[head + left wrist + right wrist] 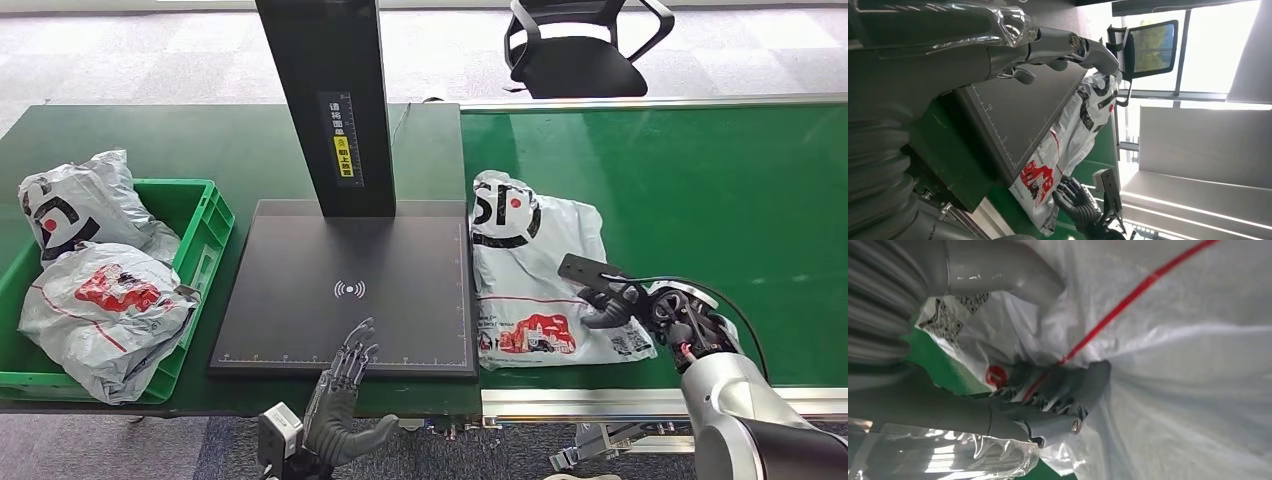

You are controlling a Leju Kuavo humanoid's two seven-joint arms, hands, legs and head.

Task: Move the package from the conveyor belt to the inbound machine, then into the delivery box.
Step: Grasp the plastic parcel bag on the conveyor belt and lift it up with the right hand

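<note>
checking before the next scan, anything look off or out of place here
Nothing damaged or spilled. The green box is overfull: two packages heap above its rim. The package on the conveyor belt lies crumpled under the right hand.

Green conveyor belt (700, 190) carrying a white package (535, 270) under the right hand (640, 305); dark green table (200, 140) supporting scanner platform (345, 290) beyond the left hand (345, 385), with a green bin (205, 235) further left.

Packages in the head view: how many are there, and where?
3. One package lies on the green conveyor belt under the right robot hand; two packages sit in the green crate. More may be hidden beneath.
</note>
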